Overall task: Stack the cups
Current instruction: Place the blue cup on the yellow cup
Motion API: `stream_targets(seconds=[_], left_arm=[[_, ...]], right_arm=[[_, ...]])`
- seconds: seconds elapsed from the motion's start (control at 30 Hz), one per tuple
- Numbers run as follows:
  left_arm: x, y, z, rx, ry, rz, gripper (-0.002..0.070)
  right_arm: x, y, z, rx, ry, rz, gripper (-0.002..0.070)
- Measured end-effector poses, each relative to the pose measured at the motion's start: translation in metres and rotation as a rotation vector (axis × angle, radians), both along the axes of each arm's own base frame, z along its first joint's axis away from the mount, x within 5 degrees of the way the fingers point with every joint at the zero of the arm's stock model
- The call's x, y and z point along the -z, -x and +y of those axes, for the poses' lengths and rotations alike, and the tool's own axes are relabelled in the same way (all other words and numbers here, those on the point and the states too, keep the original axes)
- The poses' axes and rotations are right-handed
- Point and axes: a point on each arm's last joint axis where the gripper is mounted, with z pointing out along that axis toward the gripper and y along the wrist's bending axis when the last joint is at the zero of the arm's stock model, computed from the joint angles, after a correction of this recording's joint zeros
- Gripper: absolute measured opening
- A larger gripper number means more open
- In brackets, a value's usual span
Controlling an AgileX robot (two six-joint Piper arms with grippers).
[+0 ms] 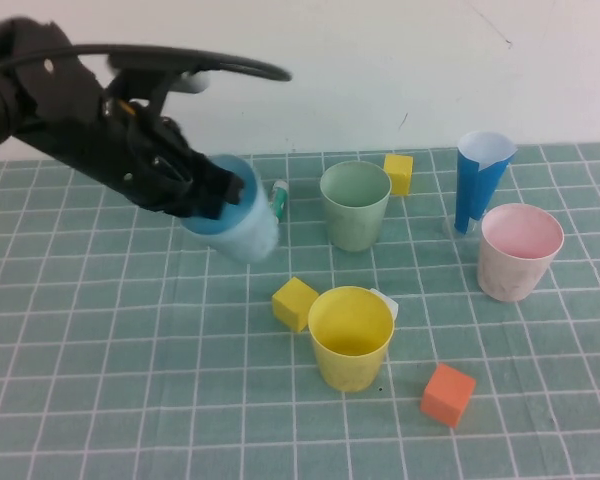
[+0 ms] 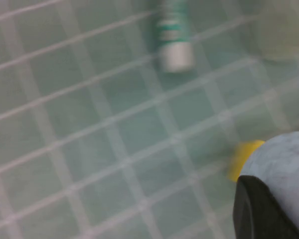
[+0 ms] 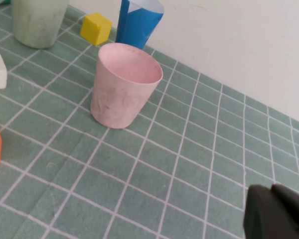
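My left gripper (image 1: 225, 190) is shut on the rim of the light blue cup (image 1: 242, 215) and holds it tilted above the table, left of the sage green cup (image 1: 355, 205). In the left wrist view the blue cup (image 2: 284, 159) fills the corner beside one dark finger (image 2: 259, 214). The yellow cup (image 1: 350, 337) stands upright at the front centre. The pale pink cup (image 1: 518, 250) stands upright at the right and also shows in the right wrist view (image 3: 123, 84). My right gripper (image 3: 271, 199) shows only in the right wrist view, shut and empty, high over the mat and away from the pink cup.
A tall dark-blue paper cone (image 1: 478, 180) stands behind the pink cup. Yellow cubes (image 1: 398, 173) lie left of the yellow cup (image 1: 295, 303) and behind the green cup. An orange cube (image 1: 448, 393) lies front right. A small green-and-white tube (image 1: 279, 198) lies by the blue cup.
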Motion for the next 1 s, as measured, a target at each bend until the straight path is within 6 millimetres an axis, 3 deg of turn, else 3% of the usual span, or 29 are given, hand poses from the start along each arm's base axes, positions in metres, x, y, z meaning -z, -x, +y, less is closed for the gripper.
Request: stream_targets(seconds=[0.17, 0.3, 0.4, 0.7, 0.9, 1.0], left_arm=[[-0.016, 0.036, -0.039, 0.209, -0.007, 0.017, 0.0030], [-0.015, 0.054, -0.071, 0.323, -0.049, -0.005, 0.0030], [-0.008, 0.057, -0.085, 0.365, -0.078, -0.013, 0.0029], [0.023, 0.039, -0.094, 0.326, -0.179, -0.003, 0.0041], [0.020, 0.036, -0.096, 0.317, -0.163, -0.050, 0.0206], [0.008, 0.036, -0.093, 0.293, -0.149, -0.122, 0.0222]], right_arm=[[0.000, 0.000, 0.000, 0.001, 0.000, -0.002, -0.0003], [0.000, 0.000, 0.000, 0.001, 0.000, -0.002, -0.0003], [0.000, 0.000, 0.000, 0.001, 0.000, -0.002, -0.0003], [0.000, 0.000, 0.000, 0.002, 0.000, -0.004, -0.0003], [0.001, 0.001, 0.002, -0.018, -0.002, 0.036, -0.0003], [-0.008, 0.002, 0.005, -0.061, 0.005, 0.110, -0.0003]])
